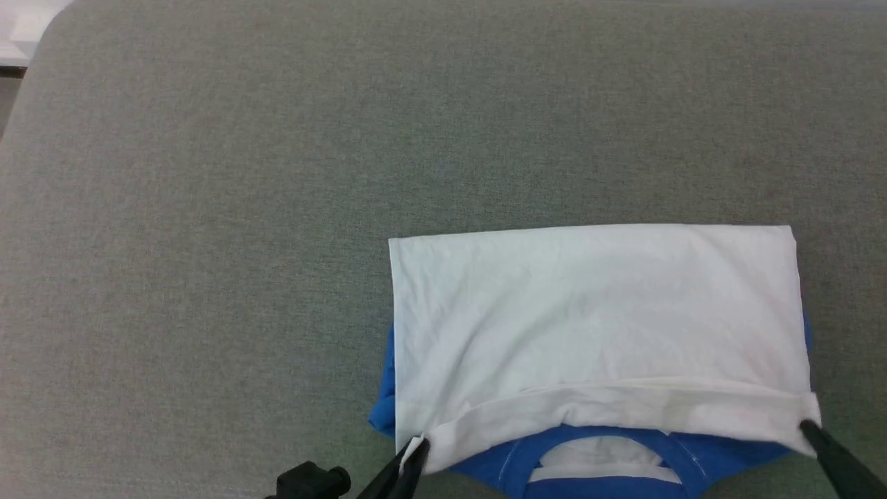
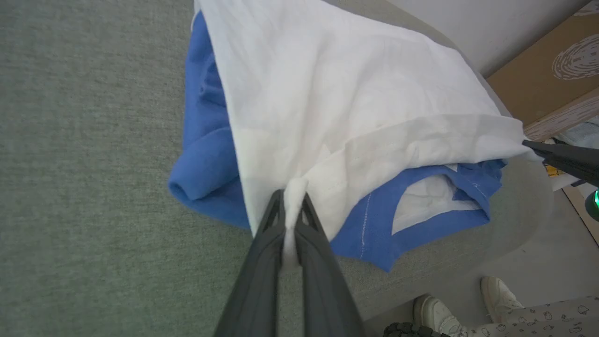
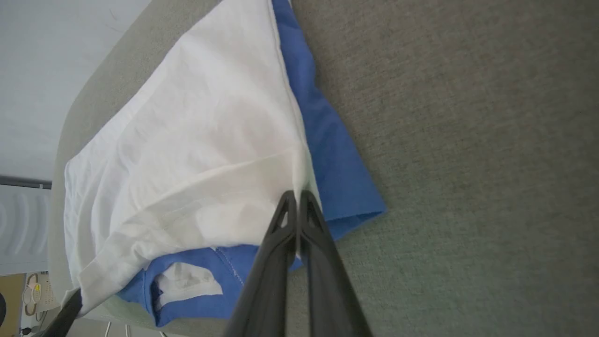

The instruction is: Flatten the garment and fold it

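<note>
The garment (image 1: 596, 326) lies folded on the grey table at the lower right of the head view, white body on top, blue sleeves and blue neck trim (image 1: 603, 464) showing beneath at the near edge. My left gripper (image 1: 416, 447) is shut on the white hem's left corner; in the left wrist view the gripper (image 2: 292, 199) pinches a bunch of white cloth (image 2: 337, 117). At the hem's right corner my right gripper (image 1: 807, 426) is shut on the cloth, seen in its own wrist view as the gripper (image 3: 297, 196) clamped on the white edge (image 3: 187, 154).
The grey fabric-covered table (image 1: 277, 208) stretches far to the left and back. A person's white shoes (image 2: 468, 304) stand on the floor beyond the table's edge. A cardboard box (image 2: 547, 79) stands near that edge.
</note>
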### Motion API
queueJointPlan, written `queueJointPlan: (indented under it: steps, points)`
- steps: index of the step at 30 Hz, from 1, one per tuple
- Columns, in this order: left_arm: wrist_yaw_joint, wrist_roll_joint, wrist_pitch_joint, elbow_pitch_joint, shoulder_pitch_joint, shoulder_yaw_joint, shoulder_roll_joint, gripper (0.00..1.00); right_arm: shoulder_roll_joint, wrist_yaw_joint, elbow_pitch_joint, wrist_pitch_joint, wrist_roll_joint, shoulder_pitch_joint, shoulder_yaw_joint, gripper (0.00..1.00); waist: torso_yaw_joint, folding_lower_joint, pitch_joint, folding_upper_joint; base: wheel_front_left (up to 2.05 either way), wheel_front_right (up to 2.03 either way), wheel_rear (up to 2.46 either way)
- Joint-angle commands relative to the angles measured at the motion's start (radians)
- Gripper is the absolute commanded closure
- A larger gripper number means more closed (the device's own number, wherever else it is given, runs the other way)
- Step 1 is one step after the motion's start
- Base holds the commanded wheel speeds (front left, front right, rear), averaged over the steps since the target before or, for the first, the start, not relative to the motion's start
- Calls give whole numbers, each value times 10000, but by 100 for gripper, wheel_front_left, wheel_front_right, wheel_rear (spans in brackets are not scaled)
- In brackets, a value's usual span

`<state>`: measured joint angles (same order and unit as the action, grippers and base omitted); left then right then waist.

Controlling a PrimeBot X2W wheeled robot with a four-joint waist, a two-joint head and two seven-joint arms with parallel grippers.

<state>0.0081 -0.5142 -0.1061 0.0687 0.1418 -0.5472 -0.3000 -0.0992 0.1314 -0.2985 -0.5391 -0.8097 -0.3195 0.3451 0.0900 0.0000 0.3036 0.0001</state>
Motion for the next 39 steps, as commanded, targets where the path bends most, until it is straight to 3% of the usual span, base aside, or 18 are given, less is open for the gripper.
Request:
queueJointPlan:
  steps: [1,3,4,5,6,7,15,20,26,31,39]
  points:
    - [-73,-85,-57,-48,75,42,-53,82,-88,-7,39,-99,-52,-164,-68,91,-6,0,-10,-1,0,0,0]
    - [-90,-121,-15,-105,163,13,-112,65,-230,-7,66,-280,-142,-347,-198,71,-25,0,-41,-1,0,0,0]
    - [-101,-169,-26,-109,214,16,-118,59,-295,-7,78,-361,-175,-437,-242,56,-34,0,-70,-1,0,0,0]
    - [-107,-204,-37,-98,260,20,-132,54,-350,-7,89,-434,-204,-524,-262,34,-37,0,-92,-1,0,0,0]
    - [-108,-236,-40,-74,302,24,-146,31,-402,-7,105,-509,-229,-600,-264,6,-39,0,-107,-1,0,0,0]
    - [-111,-285,-57,-42,337,41,-146,0,-445,-7,123,-573,-251,-663,-253,0,-36,0,-126,-1,0,0,0]
    - [-94,-527,-624,528,421,358,-91,0,-564,-7,-83,-519,-431,-732,-121,0,56,0,-315,-1,0,0,0]
    - [235,-566,-1210,1656,433,1118,-13,0,-589,-7,-577,-232,-669,-553,353,0,149,0,-395,-1,0,0,0]
    - [887,368,-1525,3219,276,2108,312,0,-505,-7,-1215,148,-305,52,1126,0,279,0,-348,-1,0,0,0]
    - [1283,1459,-1551,3746,123,2594,723,0,-722,-7,-978,15,611,707,1106,0,384,0,-192,-1,0,0,0]
    - [1255,2446,-1554,3386,1,2565,1462,0,-1271,-7,442,-134,1881,1485,51,0,738,0,63,-1,0,0,0]
